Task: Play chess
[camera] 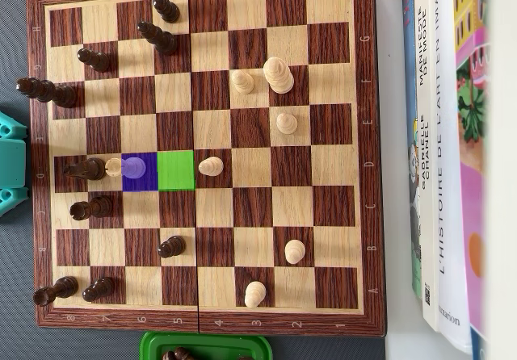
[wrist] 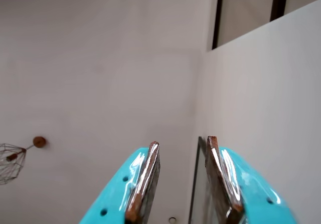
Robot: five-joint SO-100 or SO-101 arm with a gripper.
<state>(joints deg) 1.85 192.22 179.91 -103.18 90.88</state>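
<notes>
Arm raised away from the board, one move marked on it.

In the wrist view the gripper (wrist: 183, 146) points up at a white wall and ceiling corner; its two turquoise fingers (wrist: 145, 176) stand apart with nothing between them, so the claw is released. In the overhead view the chessboard (camera: 202, 321) has a blue square (camera: 139, 172) at about 9 o'clock from its centre, with a light rook (camera: 134, 166) on it, and a green square (camera: 176, 171) just beside it at 3 o'clock. I judge the rook must go to green. To do it well, the claw should come straight down, close low on the rook, and avoid the dark piece (camera: 85, 169) near at 9 o'clock. The rook is well apart from the claw, not in its view.
</notes>
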